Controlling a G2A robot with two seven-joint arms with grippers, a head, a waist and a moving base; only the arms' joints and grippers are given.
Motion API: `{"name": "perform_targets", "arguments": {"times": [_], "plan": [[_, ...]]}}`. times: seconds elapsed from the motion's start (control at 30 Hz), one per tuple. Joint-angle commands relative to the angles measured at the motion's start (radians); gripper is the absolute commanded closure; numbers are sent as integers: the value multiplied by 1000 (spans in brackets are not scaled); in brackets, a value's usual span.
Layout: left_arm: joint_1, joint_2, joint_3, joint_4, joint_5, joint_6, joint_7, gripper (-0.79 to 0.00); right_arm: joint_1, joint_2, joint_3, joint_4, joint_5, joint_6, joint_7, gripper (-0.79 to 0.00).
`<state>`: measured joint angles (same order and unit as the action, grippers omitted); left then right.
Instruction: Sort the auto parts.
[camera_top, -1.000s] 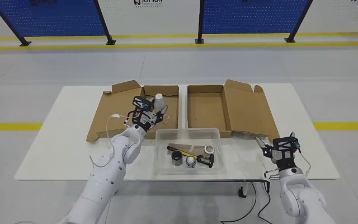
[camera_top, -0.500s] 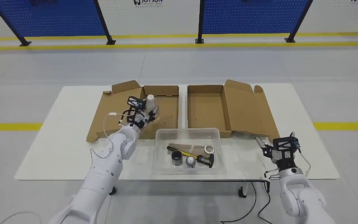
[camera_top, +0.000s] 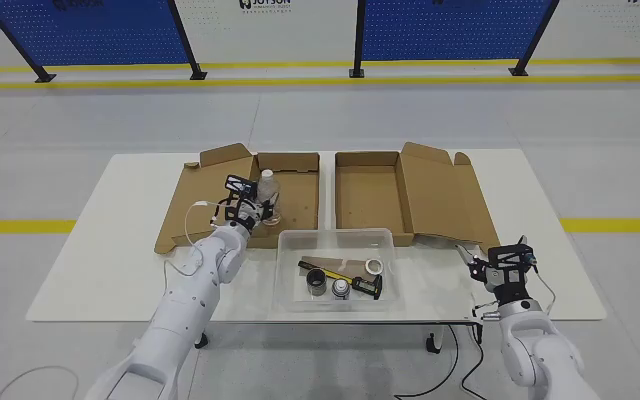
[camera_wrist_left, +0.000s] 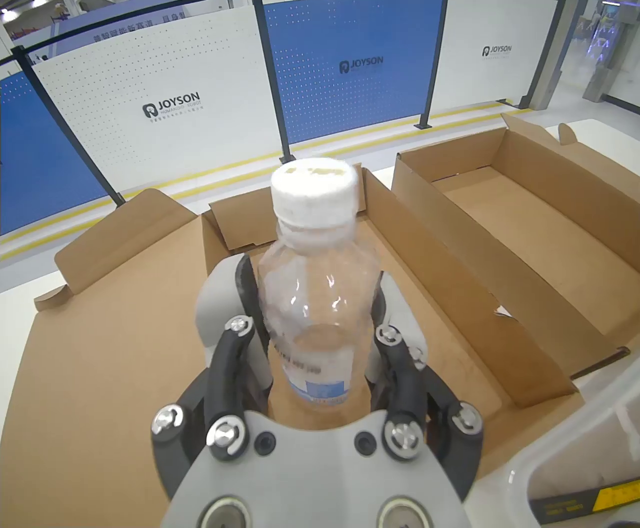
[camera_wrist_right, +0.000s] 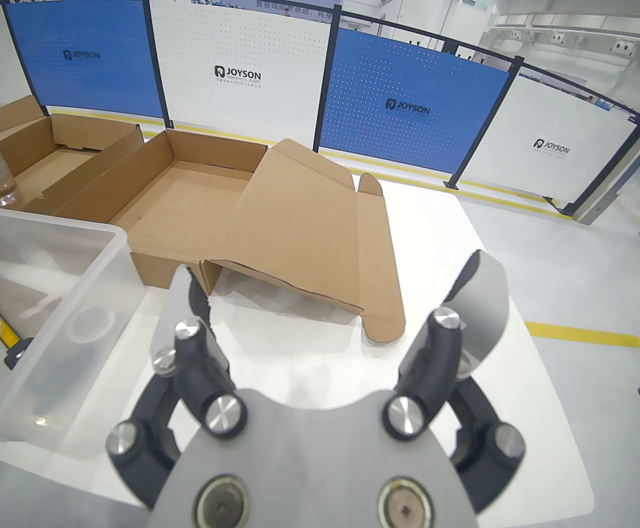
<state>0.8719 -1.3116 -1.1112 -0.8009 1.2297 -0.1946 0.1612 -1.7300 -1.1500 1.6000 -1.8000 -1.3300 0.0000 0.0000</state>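
Right, closest in: the left gripper (camera_wrist_left: 312, 292) is clamped on a clear bottle (camera_wrist_left: 316, 235) with a white cap (camera_wrist_left: 315, 182). Its fingers (camera_wrist_left: 245, 295) press against both sides of the body, and the bottle stands upright between them. Directly under that gripper is the brown floor of the left box (camera_wrist_left: 100, 360); whether the bottle's base touches the floor, I can't tell. Just off the gripper's right side and a little nearer the robot sits the clear bin (camera_top: 335, 233), its near wall close to the box edge. Inside it lies a small cluster of parts (camera_top: 341, 287), dark pieces mostly, with a white ring (camera_top: 373, 266) at the side farthest from this gripper. Further to the gripper's right, beyond the shared cardboard walls, the right box (camera_wrist_left: 525, 225) lies open with a bare floor. Over to the other arm now: the right gripper (camera_wrist_right: 332, 275) hangs with its jaws spread wide and nothing between them, low over the white table (camera_wrist_right: 310, 340) near its front right corner. Just ahead of it the right box's folded-out flap (camera_wrist_right: 300, 225) lies on the tabletop, the flap's edge near the fingertips but apart from them. The bin is off to this gripper's left, well apart, and the right box's tray sits ahead and left past the flap. Farthest out, beyond both grippers and the table, blue and white panels (camera_wrist_right: 410, 115) line the floor.
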Motion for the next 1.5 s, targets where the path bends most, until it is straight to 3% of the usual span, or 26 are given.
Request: {"name": "perform_targets", "arguments": {"times": [0.0,0.33,0.6,0.93,1.2,1.47], "plan": [[-1,-1,-2,3,-5,-8,3,-785,0,0,0,0,0,0,0,-785],[35,17,-22,-76,81,-13,25,-785,0,0,0,0,0,0,0,-785],[150,50,-97,-318,124,-34,-20,-785,0,0,0,0,0,0,0,-785],[340,85,-181,-670,130,-141,-177,-785,0,0,0,0,0,0,0,-785],[420,103,-176,-797,155,-318,-315,-785,0,0,0,0,0,0,0,-785],[438,108,-138,-849,156,-357,-561,-785,0,0,0,0,0,0,0,-785]]}}
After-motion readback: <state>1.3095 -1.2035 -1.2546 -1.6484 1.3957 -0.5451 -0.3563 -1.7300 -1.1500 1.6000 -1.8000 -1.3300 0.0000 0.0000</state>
